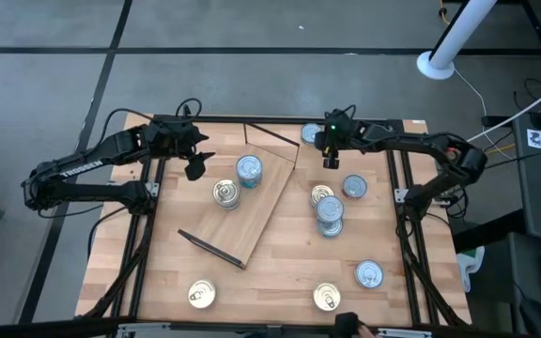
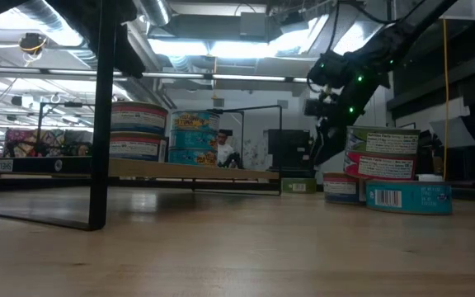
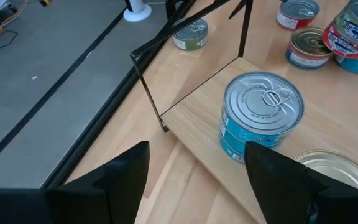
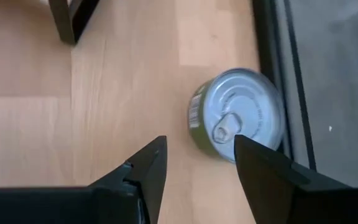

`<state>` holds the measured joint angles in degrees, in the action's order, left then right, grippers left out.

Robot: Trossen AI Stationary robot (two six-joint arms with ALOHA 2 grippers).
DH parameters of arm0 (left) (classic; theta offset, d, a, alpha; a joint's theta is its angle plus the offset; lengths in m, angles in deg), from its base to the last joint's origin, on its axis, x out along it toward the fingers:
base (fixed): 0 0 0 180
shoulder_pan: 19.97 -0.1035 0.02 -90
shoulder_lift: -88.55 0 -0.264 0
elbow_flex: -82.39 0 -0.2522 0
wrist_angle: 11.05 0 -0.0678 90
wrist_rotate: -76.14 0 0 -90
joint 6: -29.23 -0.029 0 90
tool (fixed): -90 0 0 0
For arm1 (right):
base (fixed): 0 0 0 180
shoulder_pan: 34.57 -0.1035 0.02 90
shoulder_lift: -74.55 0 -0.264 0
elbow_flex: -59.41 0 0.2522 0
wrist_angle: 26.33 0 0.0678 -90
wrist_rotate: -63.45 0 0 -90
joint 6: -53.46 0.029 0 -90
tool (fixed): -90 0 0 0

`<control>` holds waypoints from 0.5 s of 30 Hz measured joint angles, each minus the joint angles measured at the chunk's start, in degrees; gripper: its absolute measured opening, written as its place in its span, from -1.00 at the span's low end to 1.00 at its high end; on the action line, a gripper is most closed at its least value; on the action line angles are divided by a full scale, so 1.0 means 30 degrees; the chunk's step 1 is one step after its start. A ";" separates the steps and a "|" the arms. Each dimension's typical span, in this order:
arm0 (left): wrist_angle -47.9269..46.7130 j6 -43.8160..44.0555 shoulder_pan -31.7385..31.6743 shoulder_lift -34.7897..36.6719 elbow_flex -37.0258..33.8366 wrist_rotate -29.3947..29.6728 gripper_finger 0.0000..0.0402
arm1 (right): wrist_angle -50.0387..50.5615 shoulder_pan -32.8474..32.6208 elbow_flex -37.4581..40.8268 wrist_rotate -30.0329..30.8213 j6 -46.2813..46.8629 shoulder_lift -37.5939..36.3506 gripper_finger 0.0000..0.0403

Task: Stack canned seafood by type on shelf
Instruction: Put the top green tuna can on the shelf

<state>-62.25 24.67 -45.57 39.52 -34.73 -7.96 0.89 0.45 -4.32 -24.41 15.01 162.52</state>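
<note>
High view: two tin stacks (image 1: 238,181) on shelf (image 1: 261,221)

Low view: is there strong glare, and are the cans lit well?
Low view: ceiling lights glare brightly; the stacked cans at right stay readable, the right gripper is a dark silhouette. High view: even light, soft shadows on the shelf.

Left arm (image 1: 81,169): you can read white lettering "TROSSEN" along its dark link, at about nine o'clock of the table.
Green-labelled can (image 4: 236,116): you see a barcode on its side; no digits legible.
Can labels elsewhere: print shows, but you cannot read it.
</note>
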 joint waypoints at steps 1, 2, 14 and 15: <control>-0.0004 0.0003 0.0000 0.0000 0.0000 0.0000 0.29 | 0.0007 0.0000 0.0000 0.0004 -0.0268 0.0212 -0.08; -0.0004 0.0007 0.0000 -0.0006 0.0000 0.0003 0.29 | 0.0000 0.0000 0.0000 0.0006 -0.0496 0.0404 -0.08; -0.0004 0.0031 0.0000 -0.0015 0.0000 0.0010 0.29 | -0.1312 0.0000 0.0000 0.1600 -0.2842 0.1412 -0.08; -0.0004 0.0029 0.0000 -0.0010 0.0000 0.0010 0.29 | -0.1325 0.0000 0.0000 0.1600 -0.2849 0.1412 -0.08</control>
<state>-62.26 24.76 -45.57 39.49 -34.73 -7.93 -3.09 0.45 -4.32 -19.61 6.46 166.76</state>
